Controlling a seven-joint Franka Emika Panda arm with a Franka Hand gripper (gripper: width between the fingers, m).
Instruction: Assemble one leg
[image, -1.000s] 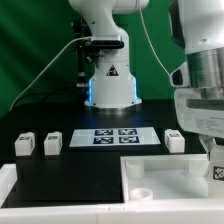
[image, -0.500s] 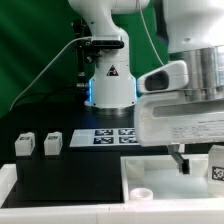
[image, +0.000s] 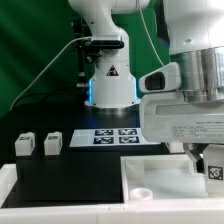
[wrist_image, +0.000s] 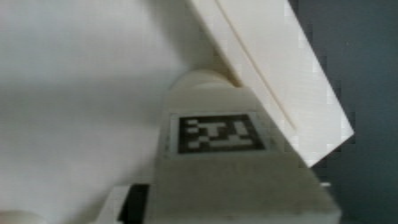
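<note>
My gripper (image: 207, 160) hangs over the right end of the large white tabletop (image: 160, 172) at the exterior view's right. A leg (image: 214, 167), white with a black-and-white tag, sits between the jaws, and they look shut on it. In the wrist view this leg (wrist_image: 222, 140) fills the middle, tag facing the camera, right next to the tabletop's raised wall (wrist_image: 267, 60). My gripper (wrist_image: 222, 205) reaches round it, with only a dark finger (wrist_image: 130, 205) edge showing. Two more legs (image: 24, 145) (image: 52, 144) stand at the left.
The marker board (image: 115, 137) lies flat in front of the arm's base (image: 110, 85). A round raised hole (image: 142, 192) shows in the tabletop's near left corner. My hand's wide white body hides the table to the right of the marker board.
My hand has swung in from the right and turned, now covering the spot right of the marker board. The leg at the tabletop's right end has stayed about where it was.
</note>
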